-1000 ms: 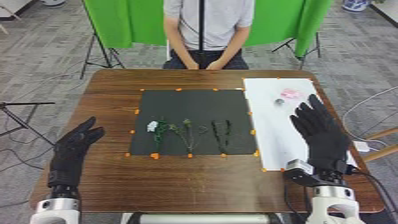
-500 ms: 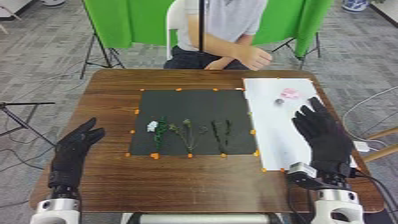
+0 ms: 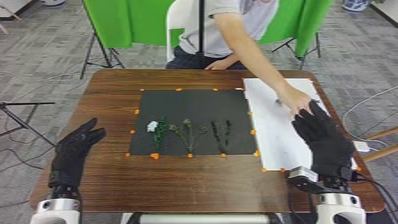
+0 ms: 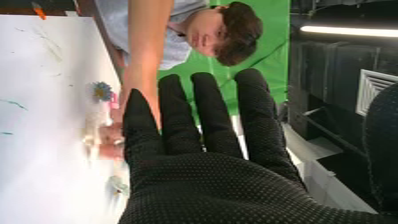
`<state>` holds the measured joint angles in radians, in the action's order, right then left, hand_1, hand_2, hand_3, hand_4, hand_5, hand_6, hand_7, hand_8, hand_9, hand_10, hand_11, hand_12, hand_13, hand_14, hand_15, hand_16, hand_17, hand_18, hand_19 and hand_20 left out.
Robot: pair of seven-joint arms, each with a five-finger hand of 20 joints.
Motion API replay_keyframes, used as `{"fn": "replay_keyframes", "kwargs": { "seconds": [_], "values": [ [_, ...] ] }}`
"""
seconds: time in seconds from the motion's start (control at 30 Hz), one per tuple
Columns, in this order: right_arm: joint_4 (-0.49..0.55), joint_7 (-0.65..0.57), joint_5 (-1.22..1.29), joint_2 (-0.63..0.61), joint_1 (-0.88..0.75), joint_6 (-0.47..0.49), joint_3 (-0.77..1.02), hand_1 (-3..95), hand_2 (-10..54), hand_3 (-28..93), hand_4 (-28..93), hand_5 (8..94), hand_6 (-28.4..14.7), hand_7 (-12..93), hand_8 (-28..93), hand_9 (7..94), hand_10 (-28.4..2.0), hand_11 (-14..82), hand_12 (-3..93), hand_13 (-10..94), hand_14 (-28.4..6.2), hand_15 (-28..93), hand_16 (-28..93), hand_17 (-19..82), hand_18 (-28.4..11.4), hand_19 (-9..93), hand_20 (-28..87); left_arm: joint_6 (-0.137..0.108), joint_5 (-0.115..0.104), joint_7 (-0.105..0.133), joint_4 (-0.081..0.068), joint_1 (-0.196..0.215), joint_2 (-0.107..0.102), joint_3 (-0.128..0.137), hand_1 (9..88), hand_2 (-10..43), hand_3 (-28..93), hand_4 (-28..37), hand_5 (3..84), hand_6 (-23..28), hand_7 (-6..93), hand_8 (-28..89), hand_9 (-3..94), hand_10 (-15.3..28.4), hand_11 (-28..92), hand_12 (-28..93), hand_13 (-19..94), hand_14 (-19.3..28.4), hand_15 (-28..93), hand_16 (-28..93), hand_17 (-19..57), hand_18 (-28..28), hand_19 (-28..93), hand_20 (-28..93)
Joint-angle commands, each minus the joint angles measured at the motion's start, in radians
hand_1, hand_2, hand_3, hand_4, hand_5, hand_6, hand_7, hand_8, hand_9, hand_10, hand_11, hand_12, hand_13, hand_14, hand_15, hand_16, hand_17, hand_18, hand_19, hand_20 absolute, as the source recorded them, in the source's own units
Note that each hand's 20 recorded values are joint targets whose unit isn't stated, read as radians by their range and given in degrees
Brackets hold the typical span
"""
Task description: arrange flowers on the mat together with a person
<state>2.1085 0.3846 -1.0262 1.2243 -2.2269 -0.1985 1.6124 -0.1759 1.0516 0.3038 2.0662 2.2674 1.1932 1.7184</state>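
- On the dark mat [image 3: 191, 102], toward its edge on the robot's side, lay a leafy green stem [image 3: 160, 133] with a white bloom [image 3: 152, 126] by its upper part, a branching sprig [image 3: 188, 134], and a pair of dark stems [image 3: 221, 136].
- The arrangement looked partly done: three groups were spaced side by side, while the mat's half toward the person held none. At least the blue-grey flower [image 4: 102, 91] and the pink bloom [image 4: 114, 101] seemed left to place, both on the white sheet [image 3: 280, 145].
- All three groups lay flat, long axes running from the robot's side toward the person. The sprig's branches fanned out toward the person; the dark stems ran nearly parallel, drawing together at the robot's end.
- Over the sheet, beside those loose blooms, was the person's hand [image 4: 108, 139]; whether it grasped one, I could not tell.
- Near it, above the sheet, the robot's right hand [image 3: 320, 135] was unclenched, fingers straight, grasping nothing.
- Left of the mat, the robot's left hand [image 3: 75, 145] was relaxed and empty, apart from every flower.
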Motion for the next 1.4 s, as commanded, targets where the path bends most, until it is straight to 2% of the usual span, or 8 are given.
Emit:
{"fn": "replay_keyframes", "kwargs": {
  "seconds": [0.03, 0.7, 1.4],
  "values": [
    [0.003, -0.006, -0.014, 0.005, 0.002, -0.004, -0.007, 6.4, 1.0, 77, -19, 38.0, -0.7, 9, -8, 38.3, -14.7, 3.6, 11.2, 30, -14.5, 8, 14, 15, -14.9, 3, 23, 0.011, 0.002, -0.01, -0.001, 0.012, 0.008, 0.005, 25.9, -9.5, 68, -28.2, 45.8, 6.2, 6.1, -6, 48.4, 14.3, 16, 11, 39, 17.1, 11, 1, 10.1, 11.6, 2, 20],
    [-0.002, -0.006, -0.016, -0.001, 0.005, -0.004, -0.014, 7.0, 0.8, 77, -19, 38.8, -0.8, 10, -8, 38.8, -14.8, 3.8, 11.4, 30, -14.5, 9, 15, 16, -15.0, 3, 23, 0.028, -0.001, -0.012, -0.009, 0.003, 0.0, 0.01, 25.8, -9.5, 68, -28.2, 45.8, 6.3, 6.0, -6, 48.4, 14.3, 16, 11, 39, 17.1, 11, 0, 10.1, 11.6, 2, 20],
    [-0.007, -0.014, -0.023, 0.004, 0.009, -0.007, -0.015, 7.4, 0.6, 77, -19, 39.4, -0.9, 10, -8, 39.0, -14.7, 3.8, 11.6, 30, -14.5, 9, 15, 16, -14.9, 3, 23, 0.037, 0.002, -0.019, -0.006, 0.006, 0.007, 0.014, 25.5, -9.5, 68, -28.1, 45.7, 6.3, 5.9, -6, 48.1, 14.3, 16, 11, 39, 17.0, 11, 1, 9.9, 11.5, 2, 20]
  ]
}}
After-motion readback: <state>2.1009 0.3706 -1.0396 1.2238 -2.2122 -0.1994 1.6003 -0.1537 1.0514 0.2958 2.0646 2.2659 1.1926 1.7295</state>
